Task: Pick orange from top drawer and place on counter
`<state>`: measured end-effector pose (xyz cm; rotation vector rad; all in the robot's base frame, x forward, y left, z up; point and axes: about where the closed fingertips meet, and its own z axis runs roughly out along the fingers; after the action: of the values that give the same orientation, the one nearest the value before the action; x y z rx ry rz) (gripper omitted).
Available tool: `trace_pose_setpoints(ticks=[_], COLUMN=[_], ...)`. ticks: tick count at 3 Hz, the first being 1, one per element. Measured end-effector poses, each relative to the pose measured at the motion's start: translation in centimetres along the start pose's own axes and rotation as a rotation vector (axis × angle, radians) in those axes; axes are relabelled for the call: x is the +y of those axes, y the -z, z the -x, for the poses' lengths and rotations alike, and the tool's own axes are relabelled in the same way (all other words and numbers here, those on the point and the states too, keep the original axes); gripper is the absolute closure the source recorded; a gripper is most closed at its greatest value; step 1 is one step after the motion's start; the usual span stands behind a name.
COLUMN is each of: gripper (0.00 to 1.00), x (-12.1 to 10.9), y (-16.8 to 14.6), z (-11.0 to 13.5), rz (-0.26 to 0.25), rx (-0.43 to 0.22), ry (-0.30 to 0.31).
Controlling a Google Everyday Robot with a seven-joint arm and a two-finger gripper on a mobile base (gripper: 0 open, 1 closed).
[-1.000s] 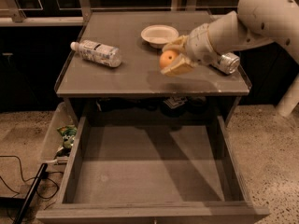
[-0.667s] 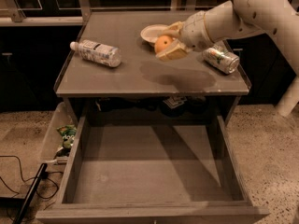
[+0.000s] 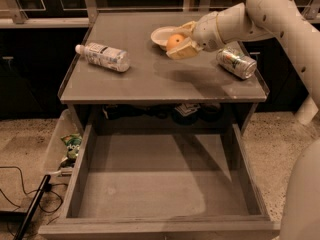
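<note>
Above the counter [image 3: 150, 79], jaws gripping orange [image 3: 175, 41] beside bowl [image 3: 160, 34], top drawer [image 3: 150, 181] open

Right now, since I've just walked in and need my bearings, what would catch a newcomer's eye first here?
The pincer stands out first: it is over the back of the counter, beside the white bowl, and is gripping the orange. Next comes the wide drawer, standing open below. A bottle lies on the counter's left and a can on its right.
</note>
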<state>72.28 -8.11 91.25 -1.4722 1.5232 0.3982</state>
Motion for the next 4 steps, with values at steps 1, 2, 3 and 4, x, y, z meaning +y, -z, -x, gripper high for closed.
trace_pose_setpoints(ticks=[1,2,3,4], gripper=[1.00,1.00,0.81,0.58], x=[1.1,3.0,4.1,4.1], y=[-0.9,-1.9,-2.7,-2.7], z=[-2.1,-4.0,-4.9,-4.9], rz=[0.051,0.128,0.176,0.176], rx=[0.075,0.181,0.226,0.226], ry=[-0.106,-0.173,-0.203,-0.203])
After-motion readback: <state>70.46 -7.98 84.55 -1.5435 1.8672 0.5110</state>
